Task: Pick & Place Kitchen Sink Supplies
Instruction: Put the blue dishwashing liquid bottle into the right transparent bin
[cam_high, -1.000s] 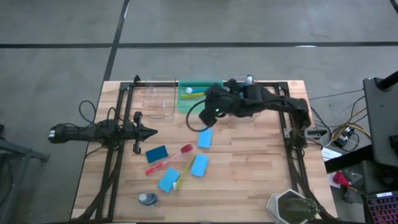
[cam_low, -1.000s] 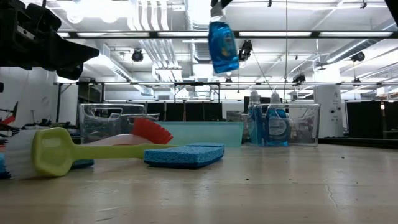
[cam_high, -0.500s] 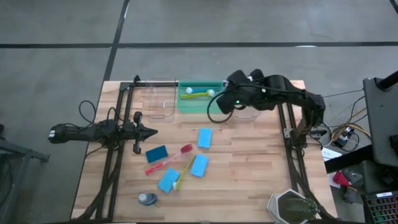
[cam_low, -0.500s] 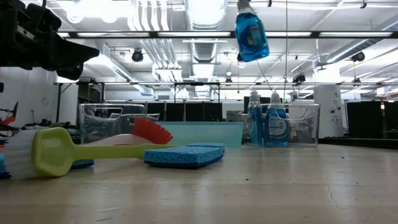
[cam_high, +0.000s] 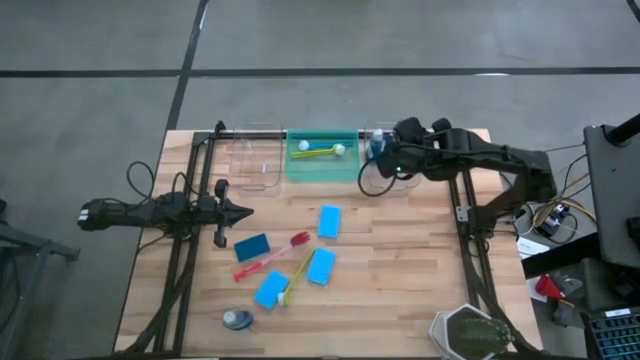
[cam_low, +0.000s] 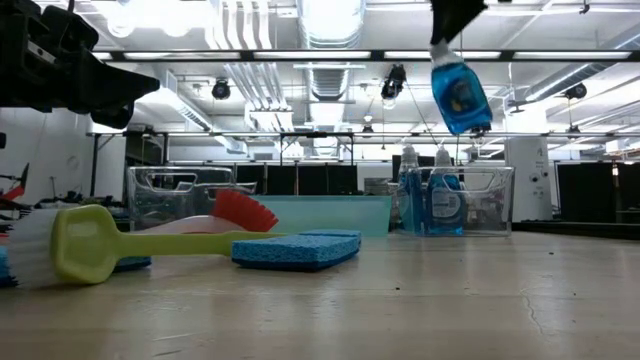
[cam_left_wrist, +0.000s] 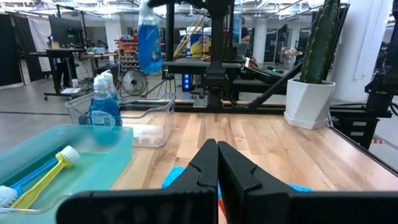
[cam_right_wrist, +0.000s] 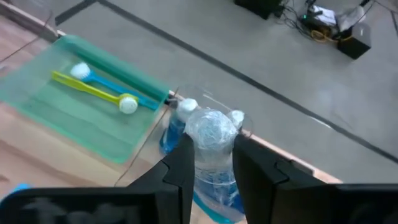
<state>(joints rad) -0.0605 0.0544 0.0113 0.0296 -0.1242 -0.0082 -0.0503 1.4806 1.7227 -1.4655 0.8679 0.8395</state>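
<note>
My right gripper (cam_low: 452, 18) is shut on a small clear bottle of blue liquid (cam_low: 460, 96) high above the right clear bin (cam_high: 392, 178), which holds two more bottles (cam_low: 428, 200). Several blue sponges (cam_high: 329, 221), a red brush (cam_high: 270, 257), a yellow brush (cam_high: 297, 278) and another bottle (cam_high: 237, 319) lie flat on the wooden table. The green bin (cam_high: 322, 165) holds a yellow and a blue brush (cam_right_wrist: 99, 90). At the table's left, my left gripper (cam_high: 245, 213) waits shut and holds nothing. My right gripper pinches the bottle's top end (cam_right_wrist: 211, 134), at the cap and neck, between its two fingers (cam_right_wrist: 181, 163). It comes from above, slanting down. The bottle hangs tilted below the fingers, cap up, lifted clear above the right clear bin.
A second clear bin (cam_high: 255, 162) stands left of the green bin along the far edge. A potted plant (cam_high: 470, 335) sits at the near right corner. Dark frame rails (cam_high: 185, 260) run down both sides of the table.
My right gripper has carried the bottle toward the table's right edge, from over the green bin to above the right clear bin, sinking a little at the end and rolling. The bottle has stayed lifted clear and now hangs tilted further the same way.
</note>
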